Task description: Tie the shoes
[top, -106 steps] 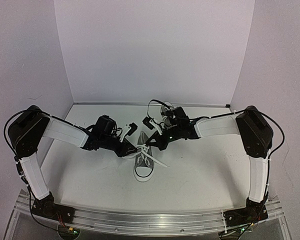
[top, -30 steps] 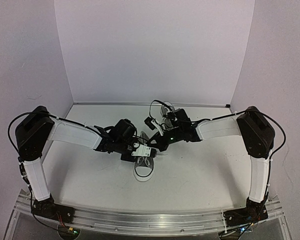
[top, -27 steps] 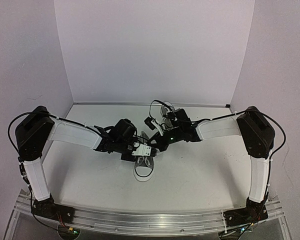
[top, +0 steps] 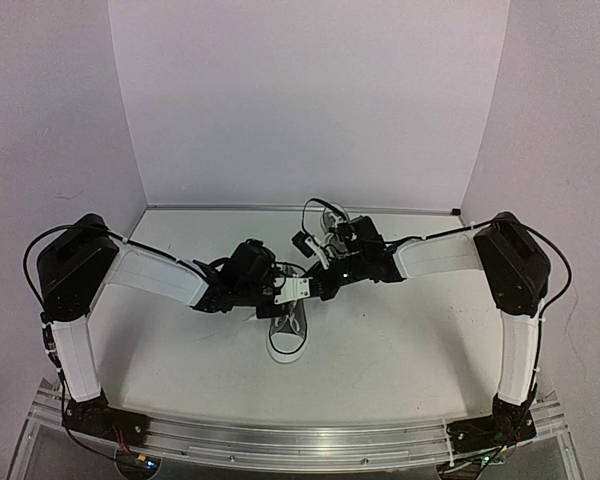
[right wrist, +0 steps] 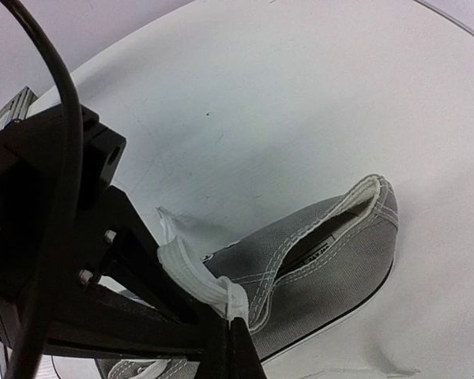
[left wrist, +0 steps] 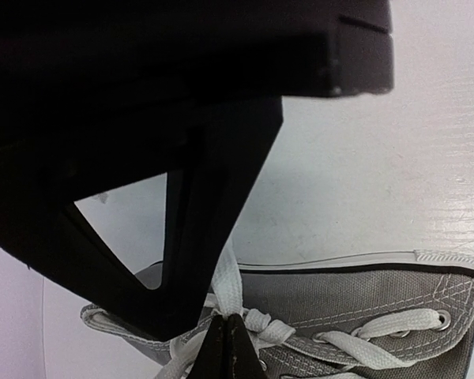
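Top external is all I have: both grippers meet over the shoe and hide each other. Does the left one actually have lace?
Observer: Yes. The left wrist view shows the left gripper shut on a white lace, just above the eyelets of the shoe.
Operator: And the right one?
Observer: In the right wrist view, the right gripper is shut too, pinching a folded bit of lace at its fingertips.

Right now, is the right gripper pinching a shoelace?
Yes, the right gripper is shut on a white lace just above the grey shoe.
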Available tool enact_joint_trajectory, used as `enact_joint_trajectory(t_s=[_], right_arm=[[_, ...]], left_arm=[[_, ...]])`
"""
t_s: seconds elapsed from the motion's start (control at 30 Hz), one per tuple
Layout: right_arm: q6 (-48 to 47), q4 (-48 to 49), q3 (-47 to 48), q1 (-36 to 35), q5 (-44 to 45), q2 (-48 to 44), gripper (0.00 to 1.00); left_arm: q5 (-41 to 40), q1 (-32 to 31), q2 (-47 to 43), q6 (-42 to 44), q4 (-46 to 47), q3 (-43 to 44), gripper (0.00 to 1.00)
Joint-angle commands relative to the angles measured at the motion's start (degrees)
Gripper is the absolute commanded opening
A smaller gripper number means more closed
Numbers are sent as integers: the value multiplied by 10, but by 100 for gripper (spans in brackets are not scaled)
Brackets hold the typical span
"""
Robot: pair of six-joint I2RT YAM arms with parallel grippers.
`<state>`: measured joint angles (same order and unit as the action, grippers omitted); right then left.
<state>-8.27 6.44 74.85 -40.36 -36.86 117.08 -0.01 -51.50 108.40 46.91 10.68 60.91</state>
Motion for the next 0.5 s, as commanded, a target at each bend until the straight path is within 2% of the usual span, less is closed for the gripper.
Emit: enact_joint_trajectory(t_s=[0.0, 0.47], right_arm=[[-2, 13, -1, -10, -18, -17, 0], [2, 14, -2, -9, -27, -17, 0]], left_arm=[[-49, 7, -17, -37, 41, -21, 0], [-81, 10, -12, -74, 106, -48, 0]])
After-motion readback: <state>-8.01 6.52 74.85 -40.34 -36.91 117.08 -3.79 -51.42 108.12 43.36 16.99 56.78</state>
